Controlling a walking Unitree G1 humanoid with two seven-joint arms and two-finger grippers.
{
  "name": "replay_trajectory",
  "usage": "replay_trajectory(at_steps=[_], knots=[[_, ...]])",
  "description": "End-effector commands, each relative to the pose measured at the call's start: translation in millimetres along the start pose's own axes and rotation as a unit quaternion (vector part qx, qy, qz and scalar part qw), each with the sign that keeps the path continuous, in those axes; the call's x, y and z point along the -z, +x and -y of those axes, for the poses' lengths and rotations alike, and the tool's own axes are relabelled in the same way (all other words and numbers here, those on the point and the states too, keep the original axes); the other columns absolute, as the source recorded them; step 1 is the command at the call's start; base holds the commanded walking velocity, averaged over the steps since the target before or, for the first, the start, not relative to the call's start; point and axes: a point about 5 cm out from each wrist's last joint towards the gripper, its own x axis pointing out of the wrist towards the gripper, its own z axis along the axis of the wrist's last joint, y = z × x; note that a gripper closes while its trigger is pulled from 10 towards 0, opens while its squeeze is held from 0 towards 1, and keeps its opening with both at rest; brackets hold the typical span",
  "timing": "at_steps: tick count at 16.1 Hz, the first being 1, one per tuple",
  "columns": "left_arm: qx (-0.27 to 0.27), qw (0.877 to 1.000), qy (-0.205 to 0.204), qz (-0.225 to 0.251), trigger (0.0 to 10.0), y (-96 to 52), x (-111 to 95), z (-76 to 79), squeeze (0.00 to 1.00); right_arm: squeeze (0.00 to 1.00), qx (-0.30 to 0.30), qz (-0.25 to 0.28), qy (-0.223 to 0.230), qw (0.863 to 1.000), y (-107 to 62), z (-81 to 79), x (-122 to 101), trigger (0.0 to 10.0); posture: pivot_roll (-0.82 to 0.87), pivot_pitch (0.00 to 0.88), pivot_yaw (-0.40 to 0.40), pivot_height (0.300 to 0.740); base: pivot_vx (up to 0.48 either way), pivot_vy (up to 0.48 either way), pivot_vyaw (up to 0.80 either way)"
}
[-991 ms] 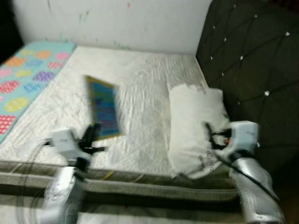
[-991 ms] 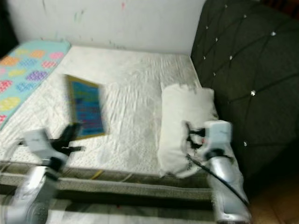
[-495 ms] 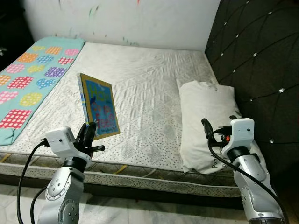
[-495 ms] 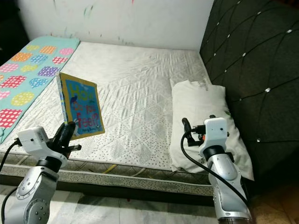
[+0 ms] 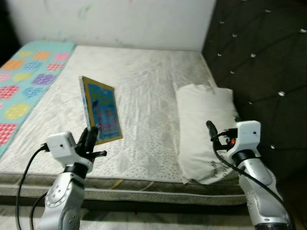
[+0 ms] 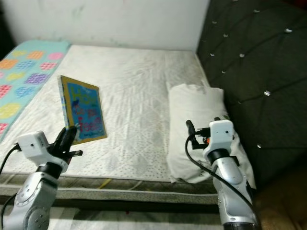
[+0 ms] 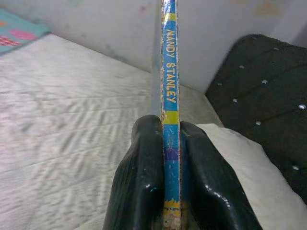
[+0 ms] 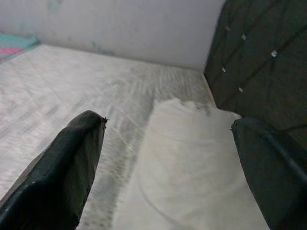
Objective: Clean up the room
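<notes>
The white mattress (image 5: 148,91) stretches ahead with a pillow (image 5: 204,127) by the dark headboard (image 5: 261,72). The right gripper (image 8: 168,158) hovers over that pillow, fingers spread wide and empty. The left gripper (image 5: 91,139) pinches the picture book (image 5: 100,111) by its lower edge, long axis upright above the mattress's near edge.

A bed (image 5: 144,86) lies ahead, its far edge against a wall (image 5: 120,21) and its right end against a padded headboard (image 5: 259,62). On the mattress, a pillow (image 5: 204,129) lies at the right, just beside the headboard; a patterned blanket (image 5: 24,81) covers the left end. Between them — toward the near edge — a book (image 5: 100,110) stands upright, clamped at its lower edge in the left gripper (image 5: 90,140). The right gripper (image 5: 213,132) hangs over the pillow's near end, jaws spread.
</notes>
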Motion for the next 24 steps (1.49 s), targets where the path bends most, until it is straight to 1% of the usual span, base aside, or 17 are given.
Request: replay_trajectory(at_steps=[1, 4, 9, 17, 24], knots=[[0.012, 1.0, 0.007, 0.022, 10.0, 0.4, -9.3, 2.0, 0.0, 0.0, -0.001, 0.001, 0.007, 1.0, 1.6, -1.6, -1.0, 10.0, -0.09, 0.0, -0.007, 0.74, 0.322, 0.0, -0.46], [0.01, 1.0, 0.01, 0.019, 10.0, 0.9, -8.7, 1.1, 0.0, 0.0, 0.001, 0.002, 0.009, 1.0, 1.5, -1.1, -0.9, 10.0, -0.09, 0.0, -0.004, 0.74, 0.28, 0.0, -0.67], [0.0, 1.0, 0.011, 0.015, 10.0, 1.8, -8.5, -0.5, 0.0, 0.0, 0.004, -0.001, 0.009, 1.0, 1.1, -0.6, 0.0, 10.0, -0.09, 0.0, -0.004, 0.74, 0.0, 0.0, 0.0], [0.009, 1.0, 0.008, 0.02, 10.0, 2.2, -9.7, 2.2, 0.0, 0.0, 0.006, 0.0, 0.011, 1.0, 1.1, 0.7, 0.0, 10.0, -0.09, 0.0, -0.005, 0.74, 0.03, 0.0, -0.74], [0.01, 1.0, 0.009, 0.02, 10.0, 2.0, -9.5, 2.4, 0.0, 0.0, 0.005, 0.001, 0.008, 1.0, 1.2, 0.3, -0.4, 10.0, -0.09, 0.0, -0.005, 0.74, 0.25, 0.0, 0.0]])
